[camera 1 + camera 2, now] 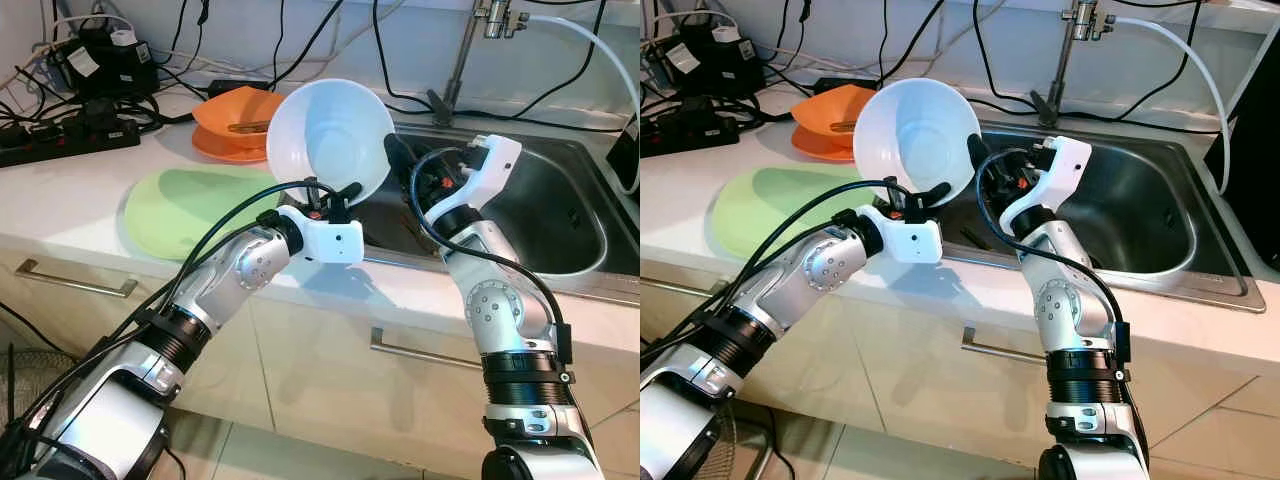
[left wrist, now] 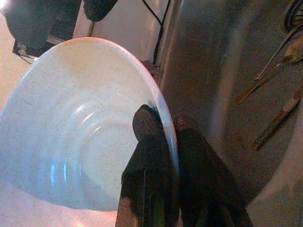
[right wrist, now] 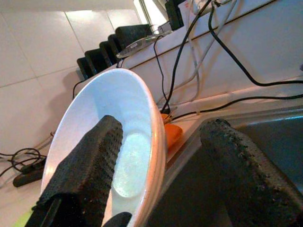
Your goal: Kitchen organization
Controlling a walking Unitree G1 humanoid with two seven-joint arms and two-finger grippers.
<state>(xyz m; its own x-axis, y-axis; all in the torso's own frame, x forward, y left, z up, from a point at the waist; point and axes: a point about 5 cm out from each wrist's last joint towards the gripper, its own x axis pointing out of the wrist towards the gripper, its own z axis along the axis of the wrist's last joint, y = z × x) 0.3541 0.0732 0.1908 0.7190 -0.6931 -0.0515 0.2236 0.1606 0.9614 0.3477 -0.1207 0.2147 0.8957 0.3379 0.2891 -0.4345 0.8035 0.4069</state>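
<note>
Pinching white bowl (image 1: 330, 140) rim: L pincer (image 2: 163, 142); R pincer (image 3: 158, 165) spread astride rim; cutlery (image 2: 277, 71) in sink (image 1: 560, 200) via L wrist.

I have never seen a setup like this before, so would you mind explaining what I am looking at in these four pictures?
This is a humanoid robot with two silver arms, each ending in two long black fingers. The top two pictures come from its head camera, looking down at a kitchen counter; the other two come from cameras on its wrists. The left gripper pinches the rim of a white bowl, held tilted above the sink's edge. The right gripper is open, one finger inside the bowl and one outside. On the counter lie a green mat, orange dishes and a power strip. Some cutlery lies in the sink.
</note>
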